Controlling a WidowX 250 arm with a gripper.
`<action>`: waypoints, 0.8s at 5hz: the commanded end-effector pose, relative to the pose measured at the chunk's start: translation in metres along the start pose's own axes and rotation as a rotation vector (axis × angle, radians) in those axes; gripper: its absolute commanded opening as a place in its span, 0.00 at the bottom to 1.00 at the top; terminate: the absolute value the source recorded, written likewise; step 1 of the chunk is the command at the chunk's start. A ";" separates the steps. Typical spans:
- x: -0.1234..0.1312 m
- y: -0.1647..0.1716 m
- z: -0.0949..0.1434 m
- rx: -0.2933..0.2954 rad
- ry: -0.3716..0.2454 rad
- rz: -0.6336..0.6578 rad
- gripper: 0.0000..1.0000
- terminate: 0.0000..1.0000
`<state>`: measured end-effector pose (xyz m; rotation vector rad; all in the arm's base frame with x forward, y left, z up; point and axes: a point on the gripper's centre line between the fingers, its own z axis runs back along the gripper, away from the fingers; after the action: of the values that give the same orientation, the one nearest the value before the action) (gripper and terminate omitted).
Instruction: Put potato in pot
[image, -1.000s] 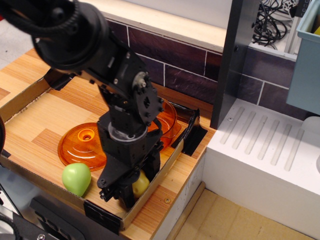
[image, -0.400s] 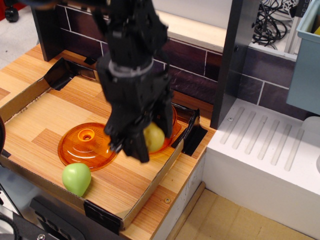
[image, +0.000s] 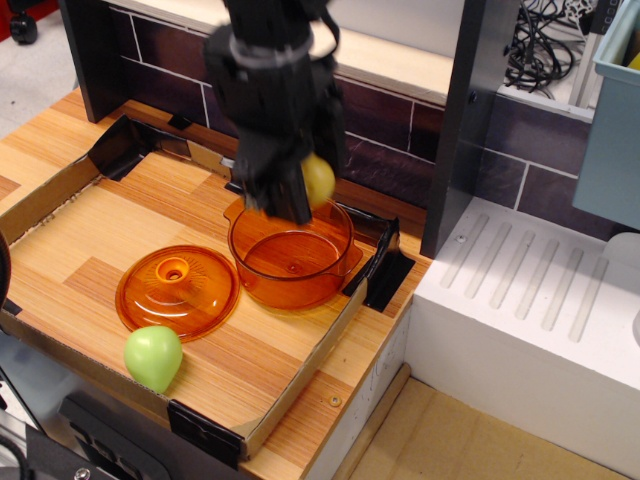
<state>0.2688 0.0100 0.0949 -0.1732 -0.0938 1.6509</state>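
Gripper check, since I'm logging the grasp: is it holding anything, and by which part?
Yes. The gripper holds the potato by its sides, raised above the open pot; the exact contact points are hidden.

The tool (image: 300, 190) hides most of the potato (image: 319, 180) and the pot (image: 290, 262) rim's rear.

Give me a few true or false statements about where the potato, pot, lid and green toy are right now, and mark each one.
1. The potato is held in the gripper above the pot. True.
2. The potato already lies on the pot's bottom. False: the pot holds nothing; the potato is in the air over its rim.
3. The orange lid sits on the pot. False: it lies flat on the wooden tray to the pot's left.
4. The green pear-shaped toy rests near the tray's front edge, beside the lid. True.
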 end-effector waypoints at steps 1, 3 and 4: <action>0.033 -0.026 0.004 -0.048 -0.044 0.065 0.00 0.00; 0.029 -0.017 -0.004 -0.007 -0.051 0.022 1.00 0.00; 0.028 -0.019 0.004 -0.020 -0.050 0.016 1.00 0.00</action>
<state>0.2683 0.0345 0.0821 -0.1000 -0.0878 1.6801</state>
